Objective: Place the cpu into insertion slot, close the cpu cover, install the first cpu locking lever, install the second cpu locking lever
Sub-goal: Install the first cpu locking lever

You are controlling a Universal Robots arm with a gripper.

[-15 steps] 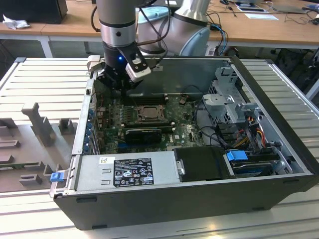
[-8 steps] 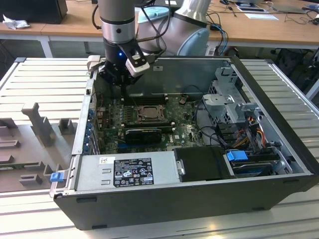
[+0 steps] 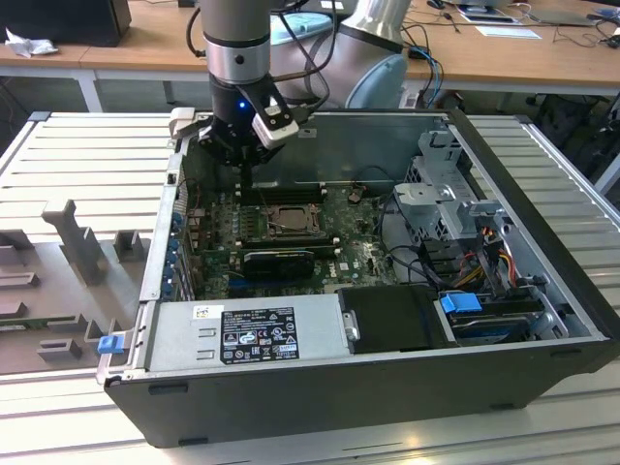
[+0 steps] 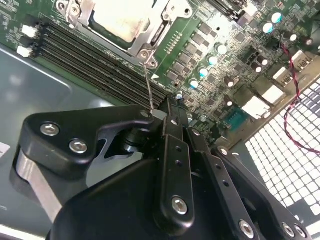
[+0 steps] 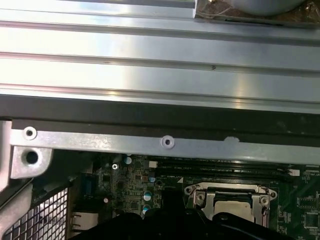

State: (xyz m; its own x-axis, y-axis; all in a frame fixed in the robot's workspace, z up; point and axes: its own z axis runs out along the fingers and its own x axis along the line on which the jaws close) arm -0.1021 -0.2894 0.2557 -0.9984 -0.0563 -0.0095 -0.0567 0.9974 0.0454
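The open computer case (image 3: 542, 320) lies on its side, its green motherboard (image 3: 358, 257) facing up. The cpu cover (image 4: 150, 30) sits closed over the cpu (image 4: 120, 17) in the insertion slot (image 3: 281, 220). The gripper (image 4: 172, 107) hangs beside the socket, jaws pinched together on a thin locking lever (image 4: 148, 85)

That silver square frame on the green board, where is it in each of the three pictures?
Exterior view: the cpu cover lies mid-case, just below the gripper.
Second wrist view: it sits by the picture's edge, beyond the gripper, with the cpu in its opening.
First wrist view: it is at.
Shared landmark: the memory slots beside it.
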